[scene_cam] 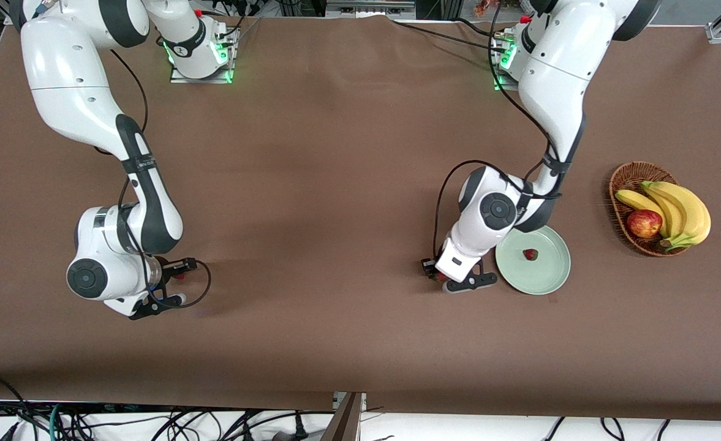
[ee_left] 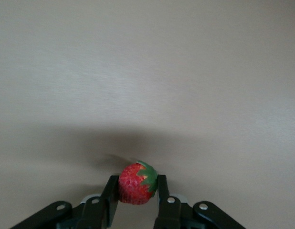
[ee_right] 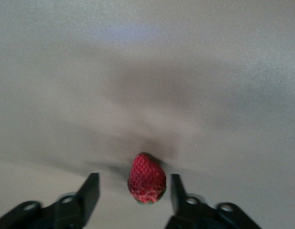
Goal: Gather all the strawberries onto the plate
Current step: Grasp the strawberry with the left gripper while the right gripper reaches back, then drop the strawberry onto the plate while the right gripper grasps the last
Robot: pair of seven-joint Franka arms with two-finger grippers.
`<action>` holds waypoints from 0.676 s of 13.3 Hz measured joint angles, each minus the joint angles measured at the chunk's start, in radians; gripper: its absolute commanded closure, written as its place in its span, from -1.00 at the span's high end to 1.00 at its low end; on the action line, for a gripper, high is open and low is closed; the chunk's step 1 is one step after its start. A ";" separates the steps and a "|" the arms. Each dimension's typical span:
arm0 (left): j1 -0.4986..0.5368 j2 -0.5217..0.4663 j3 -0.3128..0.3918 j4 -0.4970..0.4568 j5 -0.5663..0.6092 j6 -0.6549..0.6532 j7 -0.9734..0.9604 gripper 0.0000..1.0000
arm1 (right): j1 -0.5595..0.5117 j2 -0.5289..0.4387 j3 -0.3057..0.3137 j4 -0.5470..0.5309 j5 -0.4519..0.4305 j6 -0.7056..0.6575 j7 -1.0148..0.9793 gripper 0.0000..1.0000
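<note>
- One strawberry (scene_cam: 530,254) already lies in the plate (scene_cam: 547,282), which sits toward my left arm's end of the desk (scene_cam: 335,184), beside the wicker basket (scene_cam: 620,184) holding the bananas (scene_cam: 682,211) and the apple (scene_cam: 644,223)
- My left tool (ee_left: 137,191) is down at the desk just beside the plate's rim, on the side toward the right arm's end, and it is clenched on a second strawberry (ee_left: 136,183); the left wrist view shows both fingers (ee_left: 109,195) pressed against the berry's flanks, green cap turned to one side
- My right tool (ee_right: 133,191) is low over the desk toward the right arm's end, well apart from the plate; its fingers stand spread with the third strawberry (ee_right: 146,178) between them, a clear gap on either side (nothing gripped yet)
- Step in hand, as I judge it: two picks at once, the left one gripped, the right one lined up but not closed
- Next for the left: lift straight up, carry the short way over the rim, and let go low so the berry does not roll out or knock the one already there
- Next for the right: close gently on the berry (it is soft and will bruise), then lift and make the long carry across the desk to the plate, keeping out of the left arm's way
</note>
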 measured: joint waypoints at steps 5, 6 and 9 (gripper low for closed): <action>0.139 -0.165 0.011 0.017 0.010 -0.383 0.223 -0.76 | 0.000 0.000 0.000 -0.007 0.000 0.000 -0.001 -0.51; 0.184 -0.183 0.012 0.014 0.010 -0.423 0.303 -0.76 | 0.000 0.000 0.000 -0.008 0.000 0.000 -0.001 -0.56; 0.307 -0.192 0.013 -0.018 0.010 -0.442 0.504 -0.76 | 0.000 -0.001 0.001 -0.008 0.000 0.000 -0.001 -0.60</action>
